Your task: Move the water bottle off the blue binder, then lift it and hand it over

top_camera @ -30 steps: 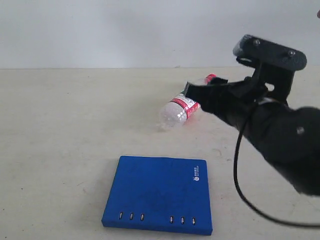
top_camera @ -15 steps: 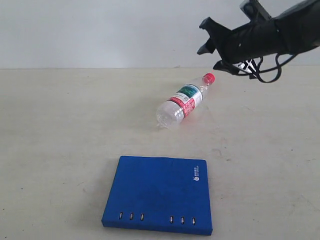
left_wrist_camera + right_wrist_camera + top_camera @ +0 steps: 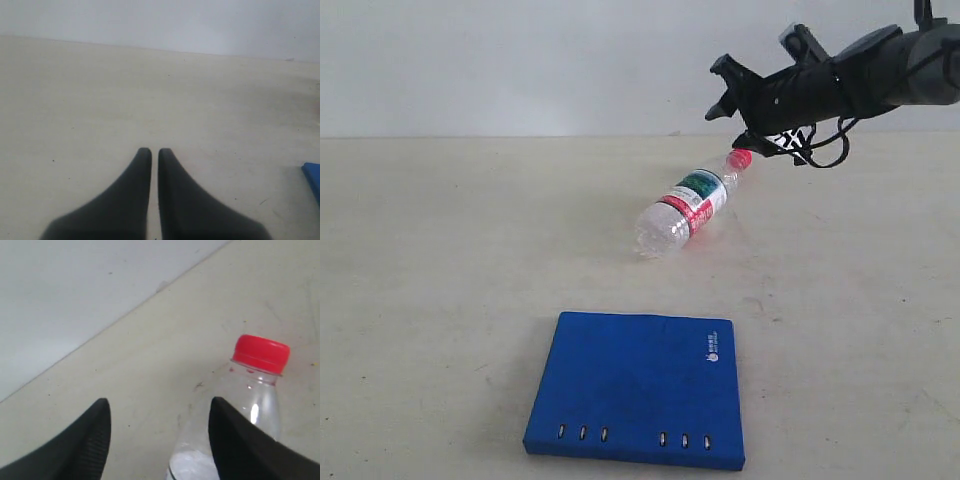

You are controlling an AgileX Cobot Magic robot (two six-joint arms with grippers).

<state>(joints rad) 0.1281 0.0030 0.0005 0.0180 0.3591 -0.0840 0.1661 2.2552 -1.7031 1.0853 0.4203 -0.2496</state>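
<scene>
The water bottle (image 3: 685, 208) lies on its side on the table, beyond the blue binder (image 3: 640, 385) and apart from it, with its red cap (image 3: 740, 157) pointing away to the right. My right gripper (image 3: 725, 110) hovers open just above the cap. In the right wrist view the right gripper (image 3: 159, 401) holds nothing, and the water bottle (image 3: 252, 395) lies under one finger, its neck partly between the fingers. My left gripper (image 3: 151, 150) is shut and empty over bare table, with a corner of the blue binder (image 3: 312, 175) at the frame's edge.
The beige table (image 3: 440, 260) runs back to a pale wall (image 3: 520, 60). A black cable (image 3: 820, 150) loops under the right arm. The left arm does not show in the exterior view.
The right arm has moved back and down toward the cap. The bottle and binder stay put. The left gripper stays shut.
</scene>
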